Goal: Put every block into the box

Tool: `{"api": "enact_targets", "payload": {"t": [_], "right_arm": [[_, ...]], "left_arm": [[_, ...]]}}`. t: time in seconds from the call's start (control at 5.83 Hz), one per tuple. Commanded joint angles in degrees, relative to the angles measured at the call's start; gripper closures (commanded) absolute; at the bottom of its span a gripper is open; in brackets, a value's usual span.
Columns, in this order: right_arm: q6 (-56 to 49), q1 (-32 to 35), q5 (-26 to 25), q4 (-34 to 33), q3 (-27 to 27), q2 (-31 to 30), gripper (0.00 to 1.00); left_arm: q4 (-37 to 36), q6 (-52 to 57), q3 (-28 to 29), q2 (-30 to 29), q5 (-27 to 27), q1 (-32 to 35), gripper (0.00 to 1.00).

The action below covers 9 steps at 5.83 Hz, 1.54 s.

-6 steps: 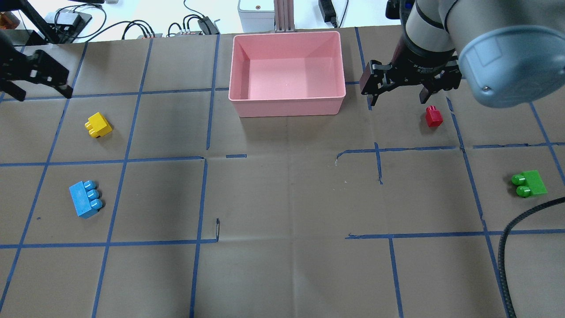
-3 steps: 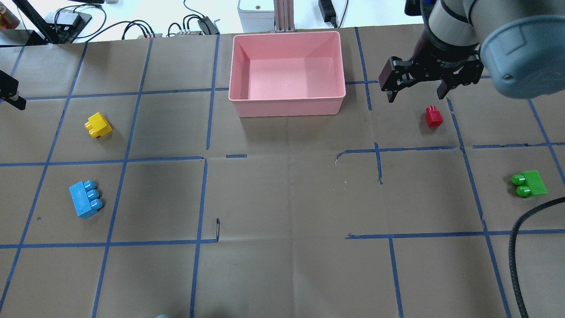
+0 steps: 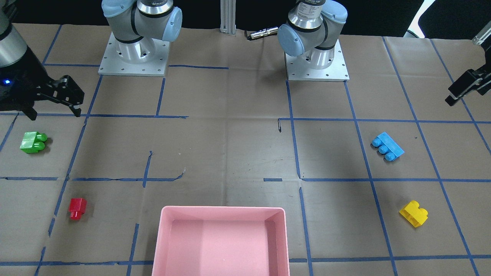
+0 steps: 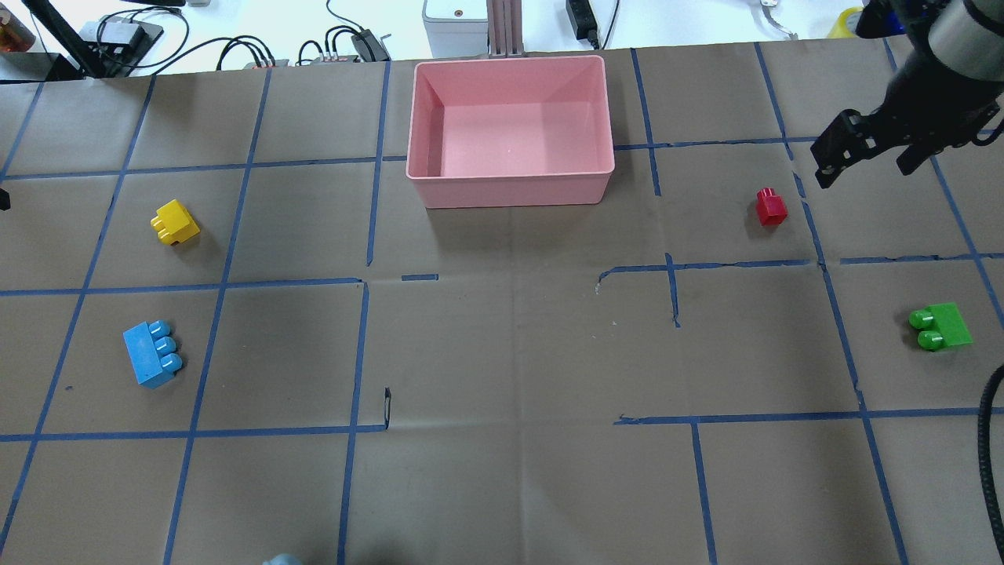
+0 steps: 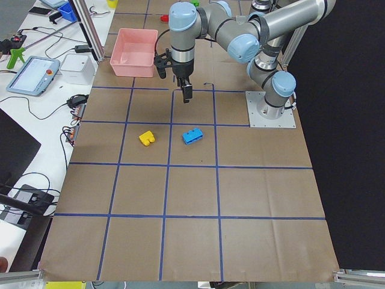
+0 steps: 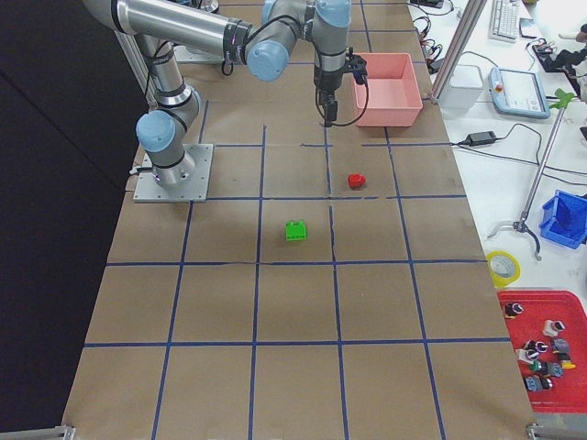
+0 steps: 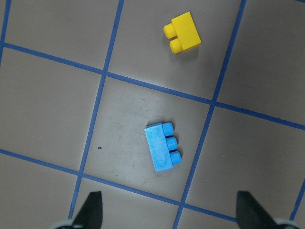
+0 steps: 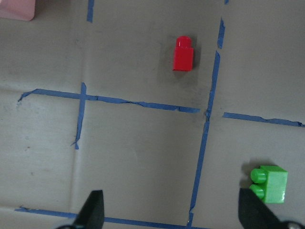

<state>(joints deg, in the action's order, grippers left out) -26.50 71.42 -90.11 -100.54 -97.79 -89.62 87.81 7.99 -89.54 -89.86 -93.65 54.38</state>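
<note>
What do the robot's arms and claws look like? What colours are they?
The left arm and right arm are shiny silver-grey tubes with round light-blue caps at the joints. Each is bolted to a square metal plate. The left gripper and right gripper are black, with two fingers each. A black ribbed cable shows on the right arm's side.

Red block [image 4: 771, 207], green block [image 4: 941, 327], blue block [image 4: 151, 355] and yellow block [image 4: 175, 223] lie well apart on the tabletop [image 4: 510, 353], open room around each; the walls of the box [image 4: 510, 191] rise between the two pairs.
</note>
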Motion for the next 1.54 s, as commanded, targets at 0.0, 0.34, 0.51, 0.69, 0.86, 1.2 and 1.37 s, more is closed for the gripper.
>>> {"api": "enact_targets", "payload": {"t": [0.0, 0.34, 0.51, 0.69, 0.86, 1.2, 1.37], "right_arm": [[-5.1, -6.0, -1.7, -14.7, -7.7, 0.1, 0.00], [-4.4, -13.4, -0.6, -14.9, -11.8, 0.4, 0.00], [-4.4, -20.1, 3.2, -14.4, -12.5, 0.8, 0.00], [-8.0, -22.4, 6.3, -16.2, -15.3, 1.7, 0.00], [-12.6, -22.5, 6.4, -24.1, -18.1, 2.9, 0.00], [-12.8, -22.6, 6.7, -31.0, -23.7, 6.8, 0.00], [-12.8, -23.9, 6.7, -31.1, -23.8, 8.0, 0.00]], "left_arm": [[0.5, -6.0, -1.6, -1.1, 0.0, -2.3, 0.01], [-0.1, -14.2, -8.7, -1.2, 0.4, -2.3, 0.01], [-0.2, -16.8, -10.8, -2.4, 0.7, -2.3, 0.01], [-6.4, -17.2, -13.8, -4.2, 0.8, -2.3, 0.01], [-13.5, -17.2, -17.7, -6.4, 0.7, -2.3, 0.01], [-22.8, -17.1, -21.5, -11.3, 0.7, -1.9, 0.01], [-25.1, -17.0, -21.6, -13.7, 0.8, -1.6, 0.01]]}}
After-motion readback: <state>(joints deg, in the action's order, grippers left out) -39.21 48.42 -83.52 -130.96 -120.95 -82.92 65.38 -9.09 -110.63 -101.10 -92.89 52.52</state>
